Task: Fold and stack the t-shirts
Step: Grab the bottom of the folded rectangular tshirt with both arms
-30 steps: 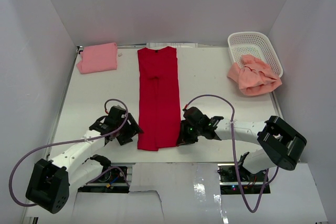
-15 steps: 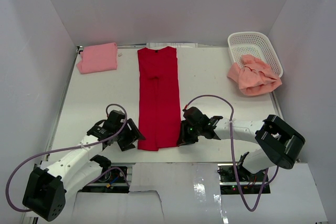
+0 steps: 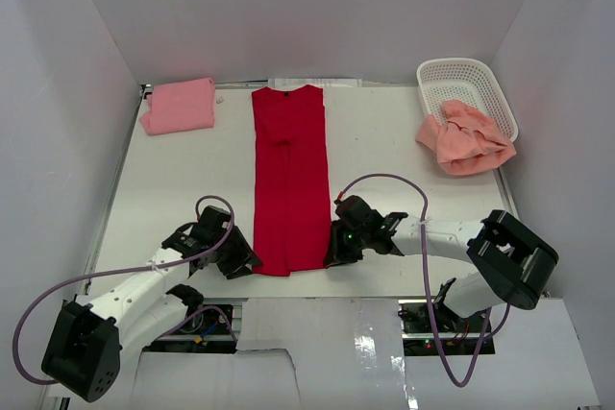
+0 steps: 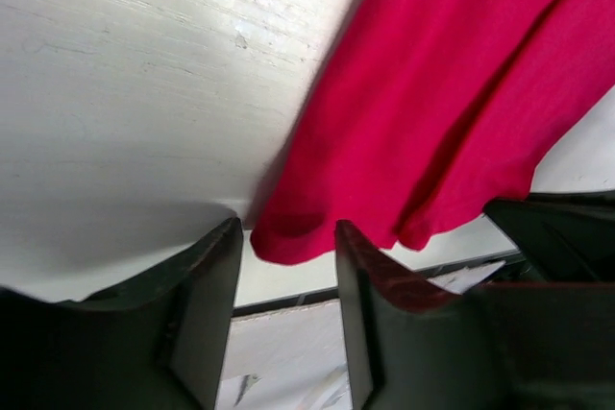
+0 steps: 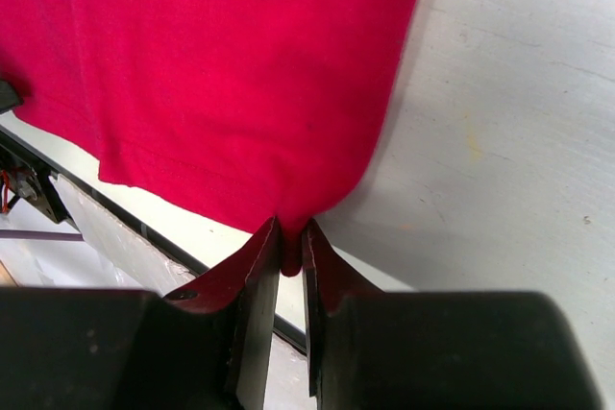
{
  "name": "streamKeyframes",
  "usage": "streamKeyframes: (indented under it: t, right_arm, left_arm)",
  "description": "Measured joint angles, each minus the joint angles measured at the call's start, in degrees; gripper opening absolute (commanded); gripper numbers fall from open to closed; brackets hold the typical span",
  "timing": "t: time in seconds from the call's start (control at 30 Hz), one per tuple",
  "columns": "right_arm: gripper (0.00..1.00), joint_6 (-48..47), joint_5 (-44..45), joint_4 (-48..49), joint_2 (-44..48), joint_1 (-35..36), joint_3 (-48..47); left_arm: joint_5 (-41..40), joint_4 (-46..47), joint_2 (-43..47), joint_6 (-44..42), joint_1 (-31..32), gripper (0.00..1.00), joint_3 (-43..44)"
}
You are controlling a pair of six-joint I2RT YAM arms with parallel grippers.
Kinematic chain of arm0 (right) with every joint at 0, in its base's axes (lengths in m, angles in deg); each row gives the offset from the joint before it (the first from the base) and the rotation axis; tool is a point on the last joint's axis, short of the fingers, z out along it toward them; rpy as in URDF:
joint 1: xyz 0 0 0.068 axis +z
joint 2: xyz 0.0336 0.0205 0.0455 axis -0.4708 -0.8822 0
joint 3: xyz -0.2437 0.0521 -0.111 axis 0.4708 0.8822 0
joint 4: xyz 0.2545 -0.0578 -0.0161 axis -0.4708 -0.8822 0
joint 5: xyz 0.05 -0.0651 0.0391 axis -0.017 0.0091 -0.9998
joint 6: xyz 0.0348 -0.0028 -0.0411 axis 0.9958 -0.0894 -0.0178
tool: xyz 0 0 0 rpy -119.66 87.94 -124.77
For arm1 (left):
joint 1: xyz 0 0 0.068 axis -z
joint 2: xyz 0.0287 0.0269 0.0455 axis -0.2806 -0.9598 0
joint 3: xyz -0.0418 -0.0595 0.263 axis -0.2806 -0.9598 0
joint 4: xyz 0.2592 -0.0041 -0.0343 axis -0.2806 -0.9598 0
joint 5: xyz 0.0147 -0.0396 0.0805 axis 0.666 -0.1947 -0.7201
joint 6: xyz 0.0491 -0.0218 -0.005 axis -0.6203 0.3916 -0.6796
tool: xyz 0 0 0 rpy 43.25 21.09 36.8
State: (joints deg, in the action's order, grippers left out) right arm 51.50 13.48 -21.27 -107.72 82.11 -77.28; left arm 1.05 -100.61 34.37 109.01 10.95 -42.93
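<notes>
Red shirt lies as a long narrow strip down the centre of the overhead view, collar at the top, hem at the bottom near the table edge. Pink shirt sits folded at upper left. Peach shirt hangs crumpled over the basket rim at upper right, not yet folded. Right claw is pinched tight on the lower right hem corner, and the cloth puckers up into the tips. Left claw has its jaws apart, straddling the lower left hem corner, which sits just at the tips and is not clamped. Step in hand, as I read it: take both hem corners and carry the bottom end up over the strip toward the collar. To do it well, push the left tips a little deeper so they catch every layer of the corner, then close fully before any lift. Raise both corners together at even height with the hem taut between them. Travel straight up the frame and lay the hem square so the side edges line up.
</notes>
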Motion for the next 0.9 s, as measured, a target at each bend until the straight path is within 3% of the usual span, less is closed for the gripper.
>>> streamKeyframes:
  t: [0.23,0.37,0.6,0.67,0.73,0.77,0.83,0.9]
  right_arm:
    - [0.21,0.0,-0.1,0.0,0.0,0.0,0.0]
    - [0.21,0.0,-0.1,0.0,0.1,0.0,0.0]
    - [0.2,0.0,-0.1,0.0,0.6,0.0,0.2]
    - [0.2,0.0,-0.1,0.0,0.7,0.0,0.2]
    - [0.16,-0.2,-0.1,0.0,0.7,0.0,0.2]
    - [0.08,-0.3,-0.1,0.0,0.7,0.0,0.2]
    - [0.08,-0.7,-0.1,-0.1,0.7,0.0,0.2]
    - [0.08,-1.0,-0.2,-0.4,0.7,0.0,0.2]
  left_arm:
    - [0.2,2.6,-2.4,0.0,0.0,0.46,-0.2]
    - [-0.1,3.7,-3.6,-0.2,0.0,0.26,-0.2]
    - [0.0,3.8,-4.1,-0.7,0.0,0.25,-0.2]
    - [0.0,3.8,-4.1,-0.7,0.0,0.13,-0.2]
    - [0.2,3.8,-4.1,-0.9,0.0,0.1,-0.2]
    - [0.2,3.9,-4.1,-1.1,0.0,0.08,-0.2]
    - [0.2,3.9,-4.2,-1.4,0.0,0.0,-0.1]
    - [0.3,3.9,-4.7,-1.6,0.0,0.0,0.1]
